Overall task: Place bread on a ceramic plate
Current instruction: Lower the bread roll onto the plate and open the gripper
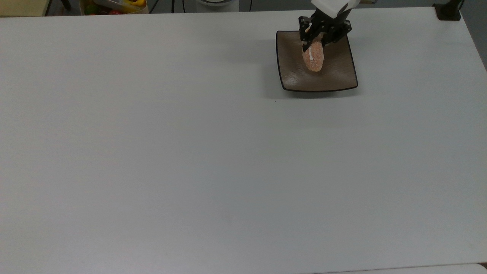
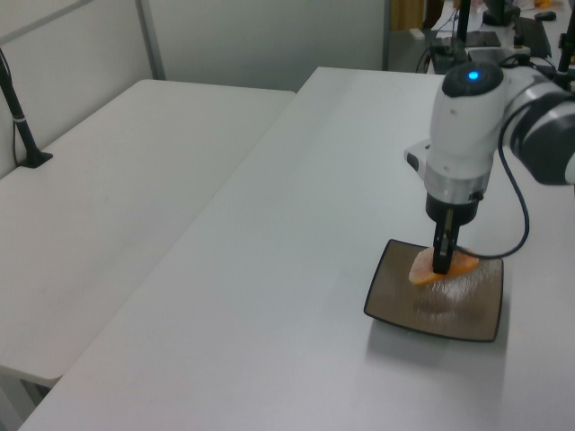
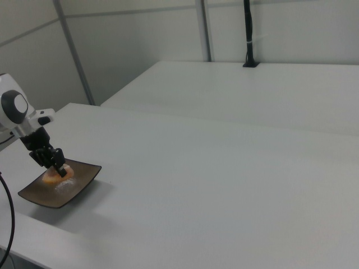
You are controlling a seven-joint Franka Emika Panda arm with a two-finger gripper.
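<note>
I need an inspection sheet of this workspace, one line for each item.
Surface: white table, bare around the plate; a second white table stands beside it.
Job's things: bread held over the plate, whether touching I cannot tell.
Clutter: nothing seen on the table; a bin of colourful items behind its far edge.
Gripper: gripper shut on the bread.
Cables: black cable looping from the arm.
Surroundings: black post on the second table; pale partition walls.
</note>
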